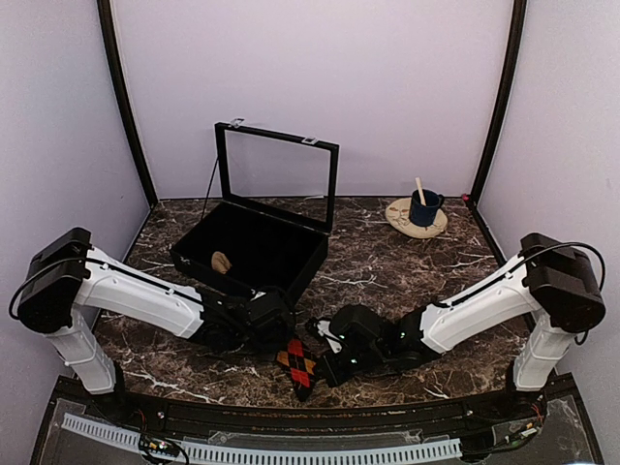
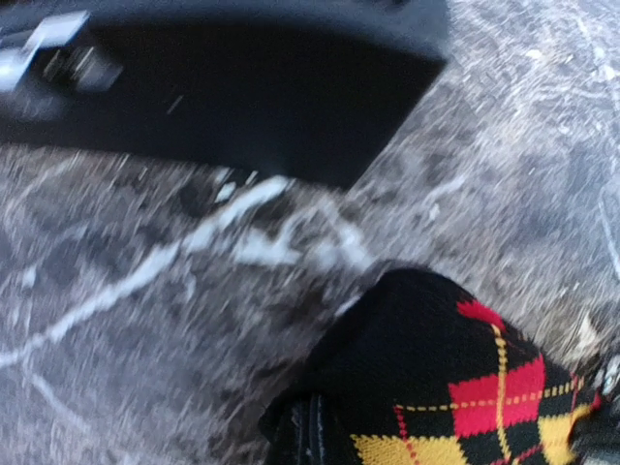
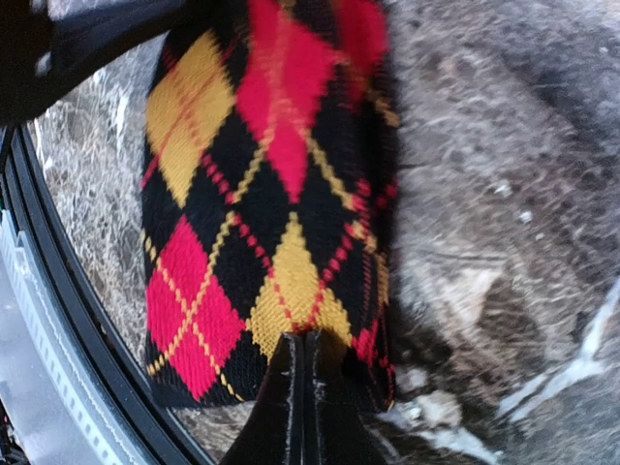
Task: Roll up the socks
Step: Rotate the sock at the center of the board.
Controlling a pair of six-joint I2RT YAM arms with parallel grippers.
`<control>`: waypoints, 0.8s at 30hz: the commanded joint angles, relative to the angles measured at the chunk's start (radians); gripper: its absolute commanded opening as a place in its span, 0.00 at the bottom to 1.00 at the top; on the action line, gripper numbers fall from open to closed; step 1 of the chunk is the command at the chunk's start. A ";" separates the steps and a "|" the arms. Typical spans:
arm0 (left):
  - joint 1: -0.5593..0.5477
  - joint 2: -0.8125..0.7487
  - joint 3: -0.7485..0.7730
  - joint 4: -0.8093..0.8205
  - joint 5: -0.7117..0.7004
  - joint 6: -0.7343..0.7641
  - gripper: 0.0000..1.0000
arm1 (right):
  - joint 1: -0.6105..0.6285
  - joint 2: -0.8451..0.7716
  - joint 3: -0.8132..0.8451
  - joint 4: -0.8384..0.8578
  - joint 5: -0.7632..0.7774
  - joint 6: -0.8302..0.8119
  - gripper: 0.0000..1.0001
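Note:
The socks point(image 1: 298, 366) lie flat on the marble table near its front edge, black with red and yellow argyle diamonds. My left gripper point(image 1: 278, 336) is at their far end. In the left wrist view, which is blurred, its fingers point(image 2: 308, 434) are closed together at the black edge of the socks point(image 2: 446, 378). My right gripper point(image 1: 327, 368) is at their right side. In the right wrist view its fingers point(image 3: 291, 387) are pressed shut, with the tips on a yellow diamond of the socks point(image 3: 262, 194).
An open black box point(image 1: 291, 262) with its lid upright point(image 1: 276, 174) stands behind the left arm, a small tan thing point(image 1: 222, 261) inside; its wall shows in the left wrist view point(image 2: 242, 97). A blue cup point(image 1: 423, 208) on a round plate point(image 1: 399, 215) sits at the back right. The table's black front rim point(image 3: 58, 281) runs next to the socks.

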 commanded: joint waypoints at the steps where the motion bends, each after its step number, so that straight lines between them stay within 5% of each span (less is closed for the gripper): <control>1: 0.013 0.061 0.024 0.056 0.059 0.099 0.00 | 0.033 0.009 0.009 -0.171 -0.017 -0.009 0.00; 24: 0.037 0.271 0.238 0.141 0.255 0.313 0.00 | 0.041 -0.072 -0.073 -0.216 0.178 0.207 0.00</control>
